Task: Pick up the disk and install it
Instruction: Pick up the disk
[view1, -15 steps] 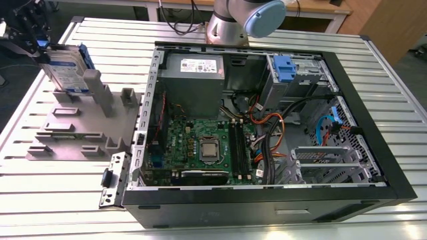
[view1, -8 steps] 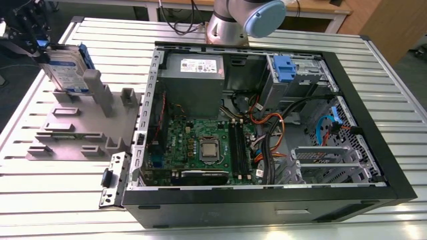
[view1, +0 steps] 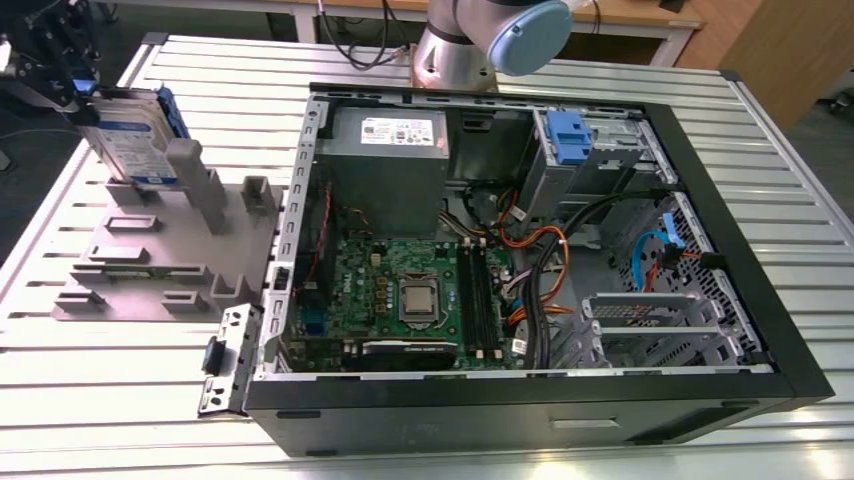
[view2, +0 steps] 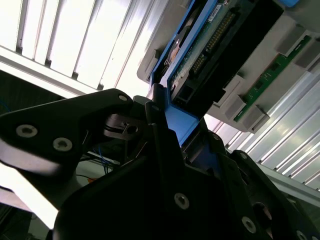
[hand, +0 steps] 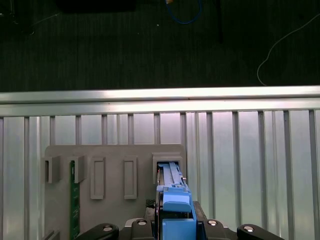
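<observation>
Evidently the gripper is clamped on the blue end handle of the disk, which stands upright with its lower end in a slot of the grey rack, on the exterior view's left and well apart from the open computer case. Because the hold is only on the plastic handle, the drive's weight hanging below could make it swing or slip. A tilted lift could also catch its lower edge on the slot walls and drag the rack.
</observation>
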